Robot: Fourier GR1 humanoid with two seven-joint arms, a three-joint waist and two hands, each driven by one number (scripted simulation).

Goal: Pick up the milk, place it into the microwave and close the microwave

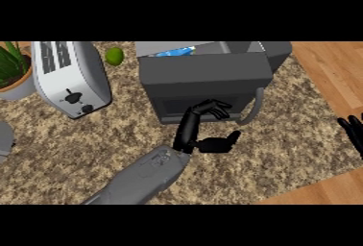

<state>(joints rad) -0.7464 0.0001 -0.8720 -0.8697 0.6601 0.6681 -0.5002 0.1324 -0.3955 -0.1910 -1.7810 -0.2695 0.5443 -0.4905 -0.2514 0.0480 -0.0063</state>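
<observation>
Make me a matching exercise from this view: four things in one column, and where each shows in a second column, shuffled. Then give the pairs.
Things:
1. toaster
2. lime
3. microwave
4. right hand

Places:
A. at the view's right edge, fingers up, resting
B. top centre, with the left hand at its door
C. left of the microwave, beside the potted plant
D. between the toaster's top and the microwave

Pairs: 1-C, 2-D, 3-B, 4-A
</observation>
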